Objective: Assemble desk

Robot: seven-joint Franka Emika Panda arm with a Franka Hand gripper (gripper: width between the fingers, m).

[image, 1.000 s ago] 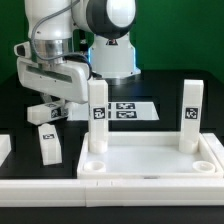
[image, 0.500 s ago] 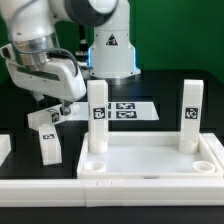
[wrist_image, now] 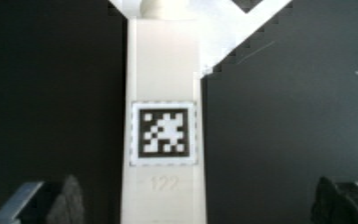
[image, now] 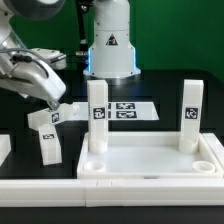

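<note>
Two of the desk's four legs stand upright in the far corner sockets of the tabletop (image: pixel 150 158). The exterior view shows the first mounted leg (image: pixel 97 115) on its left and the second mounted leg (image: pixel 190 113) on its right. Both near sockets sit empty. Off the tabletop, on the exterior view's left, two more legs wait on the dark table: the nearer loose leg (image: pixel 47 143), and just behind it the tilted loose leg (image: pixel 63 112). The gripper (image: pixel 57 100) hangs close over this tilted one, though its fingers cannot be read from this angle. The marker board (image: pixel 128 110) lies flat beyond the tabletop, between the mounted pair.

From the wrist view, a tagged leg (wrist_image: pixel 163 120) runs lengthwise between the dark fingertips (wrist_image: pixel 25 200). They are spread wide and clear of it on both sides, so nothing is held. This is the tilted loose leg.

By this showing, the job is about half done: two legs remain to be picked up and seated in the near sockets, and the arm appears lined up to take the third.
</note>
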